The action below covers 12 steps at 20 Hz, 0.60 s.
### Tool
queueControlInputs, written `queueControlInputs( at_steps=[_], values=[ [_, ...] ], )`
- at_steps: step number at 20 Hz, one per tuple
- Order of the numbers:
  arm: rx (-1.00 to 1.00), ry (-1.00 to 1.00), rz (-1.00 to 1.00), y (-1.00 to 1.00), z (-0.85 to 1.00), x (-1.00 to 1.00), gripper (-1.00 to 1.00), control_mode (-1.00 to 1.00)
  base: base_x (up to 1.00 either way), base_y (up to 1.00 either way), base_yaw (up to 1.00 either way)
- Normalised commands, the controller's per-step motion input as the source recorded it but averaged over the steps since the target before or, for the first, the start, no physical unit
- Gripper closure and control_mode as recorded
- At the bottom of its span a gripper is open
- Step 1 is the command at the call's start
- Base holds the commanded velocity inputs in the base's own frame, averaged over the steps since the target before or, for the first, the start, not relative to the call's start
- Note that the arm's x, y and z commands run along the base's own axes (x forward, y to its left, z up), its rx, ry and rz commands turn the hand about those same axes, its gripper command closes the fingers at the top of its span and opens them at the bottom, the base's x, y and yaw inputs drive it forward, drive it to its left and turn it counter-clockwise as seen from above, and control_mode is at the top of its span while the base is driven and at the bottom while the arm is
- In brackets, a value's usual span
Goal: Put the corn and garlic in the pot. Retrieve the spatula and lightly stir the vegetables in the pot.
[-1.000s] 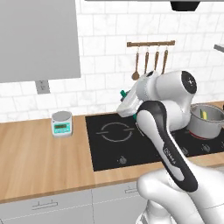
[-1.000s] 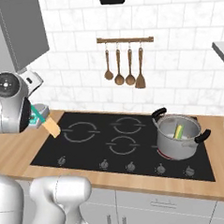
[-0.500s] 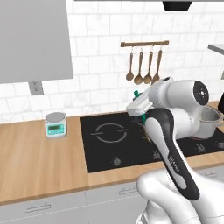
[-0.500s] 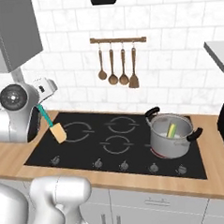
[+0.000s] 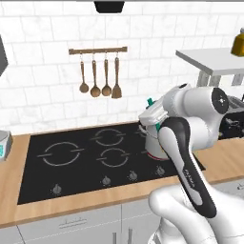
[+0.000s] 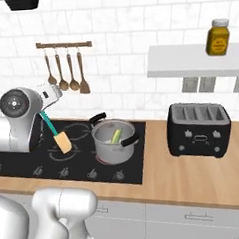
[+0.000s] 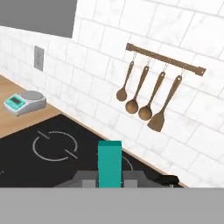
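Gripper (image 6: 42,112): held above the black hob, at 9 o'clock of the pot in the right base view. The fingers pinch the spatula handle near its top; in the hand view the teal handle rises squarely between the two finger tips, its end pointing at 12 o'clock.

Spatula (image 6: 56,132): teal-green handle slanting down from the gripper toward 5 o'clock, yellow-orange blade lowest, hanging clear above the hob and just beside the pot, not in it. In the hand view the handle (image 7: 109,162) shows end-on; in the left base view only its teal tip (image 5: 149,102) peeps out above the wrist.

Hob (image 6: 24,167): black glass, ring-marked burners, knobs along the front edge, set in the wooden counter (image 6: 195,182).

Pot (image 6: 113,140): shiny steel, on the hob's right front burner, black loop handles at 11 and 4 o'clock. In the left base view it sits largely behind the arm (image 5: 153,143).

Corn (image 6: 115,136): pale yellow-green cob leaning inside the pot. Whether the garlic lies with it cannot be told.

Toaster (image 6: 199,129): black, slotted, at 3 o'clock of the pot, well apart.

Kitchen scale (image 7: 25,102): on the counter at 9 o'clock of the hob.

Wall rail (image 6: 64,44): three wooden spoons and a wooden spatula hanging.

Shelf (image 6: 195,59): white, carrying an amber jar (image 6: 217,37).
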Motion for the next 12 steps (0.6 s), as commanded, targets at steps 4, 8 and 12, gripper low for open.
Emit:
queueControlInputs(
  at_steps=[4, 8, 12],
  values=[
    [0.0, 0.0, 0.0, 0.0, 0.0, 0.0, 1.0, 1.0, 0.59, -0.81, 0.0],
    [0.02, 0.01, 0.0, -0.07, 0.0, 0.24, 1.0, -1.0, 0.75, -0.25, 0.0],
    [0.08, 0.0, 0.0, -0.28, 0.01, 0.8, 1.0, -1.0, 0.0, 0.0, 0.0]
  ],
)
